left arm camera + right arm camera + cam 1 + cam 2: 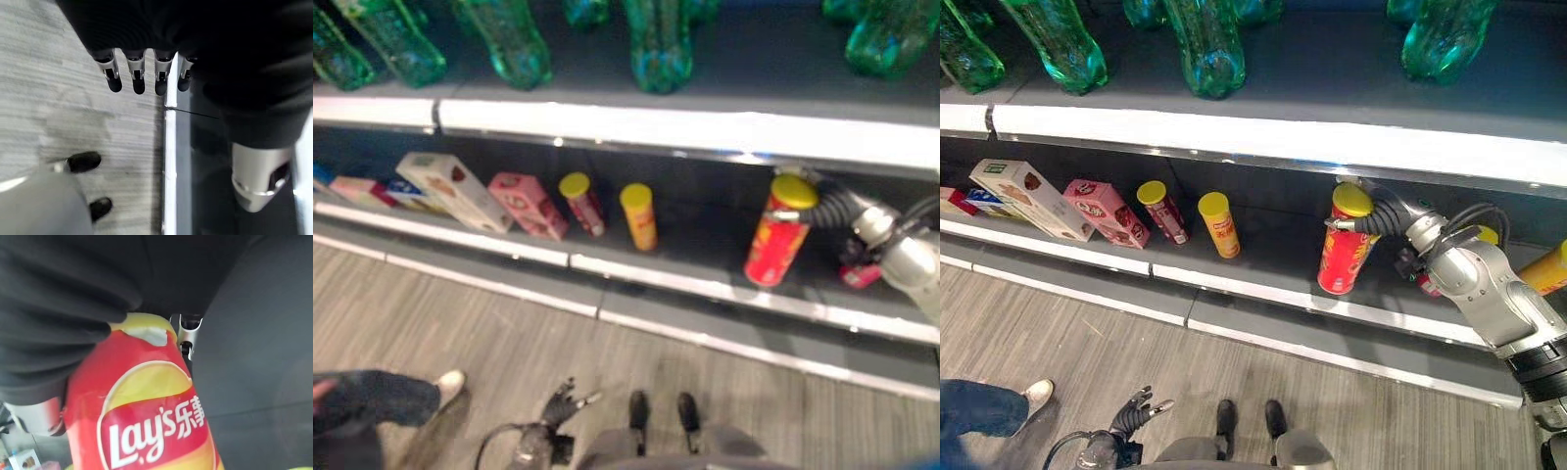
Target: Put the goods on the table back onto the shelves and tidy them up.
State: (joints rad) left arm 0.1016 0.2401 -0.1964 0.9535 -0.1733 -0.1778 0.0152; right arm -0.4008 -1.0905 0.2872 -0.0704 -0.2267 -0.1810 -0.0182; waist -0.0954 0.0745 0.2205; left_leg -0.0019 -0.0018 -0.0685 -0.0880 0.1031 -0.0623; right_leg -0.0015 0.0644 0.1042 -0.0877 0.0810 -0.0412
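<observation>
A tall red chip can [1342,257] with a yellow lid is held up off the lower shelf [1263,294], right of the middle. My right hand [1383,217] reaches in from the right, its fingers curled round the can's top just under the lid. The right wrist view has the can [146,406] close up against the dark hand cover, with one silver finger [188,335] behind it. My left hand [1133,411] hangs low over the floor, fingers straight [137,73] and holding nothing.
Left of the can stand a yellow can [1219,224] and a red can [1163,211], then a pink box [1107,211] and a white box [1033,201]. Green bottles [1203,44] line the upper shelf. Another yellow can [1547,269] lies far right. A person's shoe [1038,395] is lower left.
</observation>
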